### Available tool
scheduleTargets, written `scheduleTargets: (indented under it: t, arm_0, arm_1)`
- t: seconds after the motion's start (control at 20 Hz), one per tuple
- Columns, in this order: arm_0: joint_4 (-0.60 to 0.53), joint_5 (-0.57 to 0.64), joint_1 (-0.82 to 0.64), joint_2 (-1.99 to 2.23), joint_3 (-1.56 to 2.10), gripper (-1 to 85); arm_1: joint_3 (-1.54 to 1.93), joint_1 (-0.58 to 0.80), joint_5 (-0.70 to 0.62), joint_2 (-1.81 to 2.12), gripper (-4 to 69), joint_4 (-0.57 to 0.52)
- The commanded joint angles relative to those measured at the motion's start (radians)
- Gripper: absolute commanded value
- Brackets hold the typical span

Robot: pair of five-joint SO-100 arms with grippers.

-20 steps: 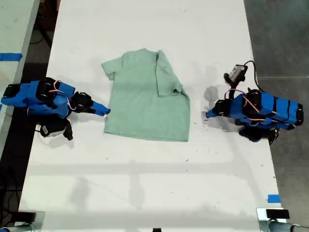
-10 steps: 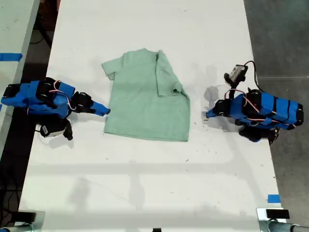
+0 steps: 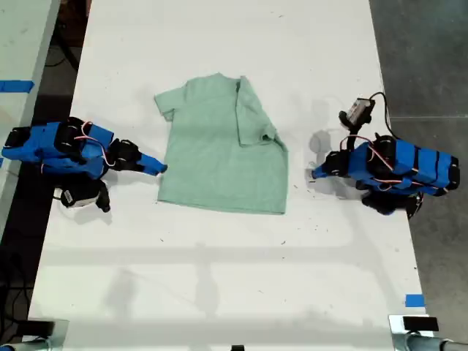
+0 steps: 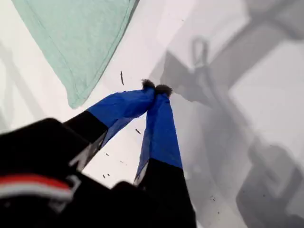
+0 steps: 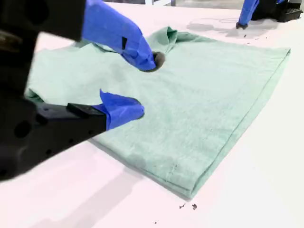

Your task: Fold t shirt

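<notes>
White worktop (image 3: 219, 278) fills most of the exterior view, with dark floor along that view's right edge. The t shirt (image 3: 219, 157) lies flat near the centre of the worktop, between the two arms. The sleeve toward the exterior view's right is turned in over the body, shoulder included. The sleeve toward that view's left lies spread out. By this layout, one sleeve fold is done and the opposite one is not yet done.

The second end effector (image 3: 159, 168) sits just beside the garment's edge on the exterior view's left. In the second wrist view the second end effector (image 5: 145, 85) has its jaws parted about halfway and holds nothing. One finger is above the cloth and the other is low near the hem. This stance suits pinching the edge so that side can be carried across.

The first end effector (image 3: 316, 174) is over bare worktop on the exterior view's right, apart from the garment's edge. In the first wrist view the first end effector (image 4: 156, 88) has its fingertips pressed together on nothing, with a corner of the garment nearby. It appears parked clear of the cloth so the other arm has room.

No container is in view.
</notes>
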Motion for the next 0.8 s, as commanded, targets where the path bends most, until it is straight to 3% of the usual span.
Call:
scheduleTargets:
  t: [0.0,0.75]
  arm_0:
    - [0.002,-0.012,0.008,0.006,0.009,12.3]
    - [0.002,-0.012,0.008,0.006,0.009,12.3]
  arm_1:
    - [0.023,-0.008,0.012,0.008,-0.3,0.008]
    - [0.023,-0.006,0.021,0.008,-0.4,0.009]
